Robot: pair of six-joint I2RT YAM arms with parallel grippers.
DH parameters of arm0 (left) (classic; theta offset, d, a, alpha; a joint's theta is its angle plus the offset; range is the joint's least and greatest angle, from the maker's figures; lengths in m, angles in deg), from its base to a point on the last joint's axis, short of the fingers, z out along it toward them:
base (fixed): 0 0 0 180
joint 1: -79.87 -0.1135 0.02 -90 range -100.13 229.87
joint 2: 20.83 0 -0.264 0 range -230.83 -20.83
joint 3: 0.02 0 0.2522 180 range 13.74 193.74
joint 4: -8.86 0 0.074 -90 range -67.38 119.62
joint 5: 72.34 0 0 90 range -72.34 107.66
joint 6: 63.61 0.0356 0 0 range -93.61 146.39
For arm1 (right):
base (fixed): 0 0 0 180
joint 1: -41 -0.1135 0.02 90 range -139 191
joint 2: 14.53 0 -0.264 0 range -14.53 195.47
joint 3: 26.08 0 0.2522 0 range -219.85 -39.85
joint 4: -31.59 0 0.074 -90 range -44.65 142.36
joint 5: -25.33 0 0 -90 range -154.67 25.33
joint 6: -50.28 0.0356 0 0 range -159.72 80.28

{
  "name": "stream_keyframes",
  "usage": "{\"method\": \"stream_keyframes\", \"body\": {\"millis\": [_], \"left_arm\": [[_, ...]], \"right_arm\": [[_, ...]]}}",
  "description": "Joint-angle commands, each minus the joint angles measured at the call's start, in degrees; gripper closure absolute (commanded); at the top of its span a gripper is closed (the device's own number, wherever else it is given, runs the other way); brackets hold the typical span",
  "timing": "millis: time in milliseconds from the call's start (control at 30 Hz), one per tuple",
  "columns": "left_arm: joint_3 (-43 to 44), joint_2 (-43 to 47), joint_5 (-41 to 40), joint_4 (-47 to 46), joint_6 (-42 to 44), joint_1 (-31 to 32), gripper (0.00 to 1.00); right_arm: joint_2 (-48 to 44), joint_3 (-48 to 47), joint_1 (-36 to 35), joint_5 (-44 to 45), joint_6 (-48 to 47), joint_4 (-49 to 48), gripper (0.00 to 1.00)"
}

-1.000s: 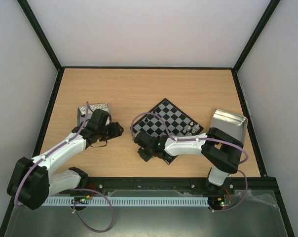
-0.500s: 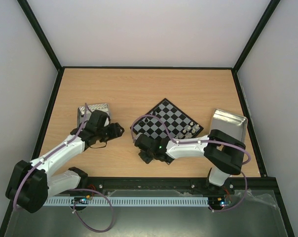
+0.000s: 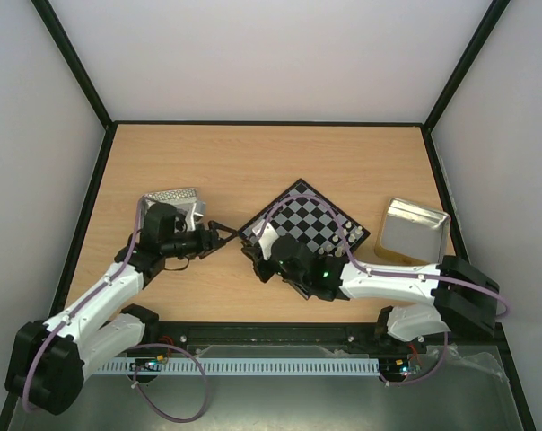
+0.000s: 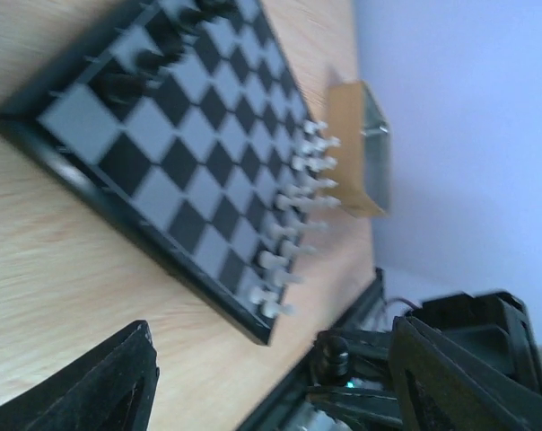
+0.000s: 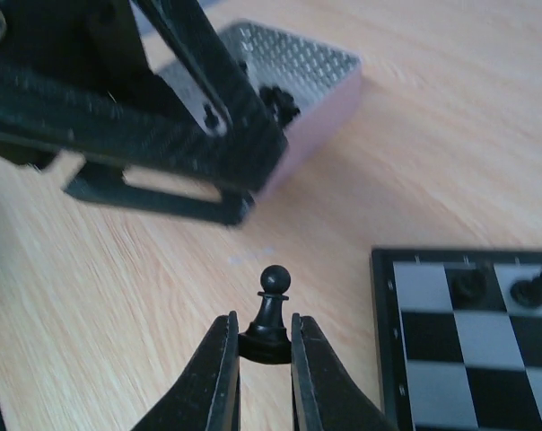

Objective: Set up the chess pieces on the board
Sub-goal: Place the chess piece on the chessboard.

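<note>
one black pawn (image 5: 271, 310) gripped just off board (image 5: 421, 287) rim

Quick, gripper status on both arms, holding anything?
Left gripper: open, empty.
Right gripper: closed on a black pawn.

Bright, even light with soft shadows; left wrist view blurred only in the background and toward the edges, right wrist sharp only near its fingers (image 5: 219, 373)
</note>
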Motion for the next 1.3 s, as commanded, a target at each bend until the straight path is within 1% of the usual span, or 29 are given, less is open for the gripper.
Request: {"method": "stream_keyframes", "body": {"millis": [0, 67, 200, 333, 400, 600, 800, 933, 1067, 1267], "left_arm": [[1.2, 1.1, 13.8, -8.1, -2.9, -0.1, 0.28], [1.4, 1.2, 16.4, -9.7, -3.7, 0.0, 0.33], [1.4, 1.5, 18.8, -10.0, -4.1, 0.4, 0.51], [1.5, 1.7, 19.8, -10.3, -4.1, 1.4, 0.62], [1.7, 1.3, 20.2, -11.0, -4.5, 2.2, 0.65], [2.3, 0.2, 20.2, -12.2, -5.2, 3.4, 0.66], [2.2, 0.0, 20.0, -11.9, -4.7, 4.0, 0.82], [2.4, -0.3, 19.6, -11.3, -4.0, 4.1, 0.87], [2.7, -1.1, 19.7, -11.1, -3.3, 4.3, 0.88], [3.3, -2.7, 20.2, -10.4, -1.6, 4.9, 0.88]], "right_arm": [[-2.0, 0.9, -0.4, -1.4, -5.0, -8.9, 0.94], [-3.0, 1.3, -0.4, -1.9, -5.9, -9.8, 0.94], [-5.1, 1.8, -0.4, -1.6, -6.2, -10.2, 0.94], [-5.8, 2.1, -0.4, -2.1, -6.4, -10.2, 0.94], [-5.9, 2.1, -0.4, -2.7, -6.8, -10.2, 0.94], [-6.2, 2.1, -0.5, -4.3, -8.4, -9.8, 0.95], [-6.5, 2.2, -0.4, -5.4, -9.2, -9.3, 0.95], [-6.5, 2.3, -0.4, -7.2, -10.1, -9.0, 0.94], [-6.6, 2.3, -0.4, -9.1, -11.3, -8.5, 0.94], [-6.5, 2.0, -0.4, -8.7, -11.7, -7.8, 0.94]]}}
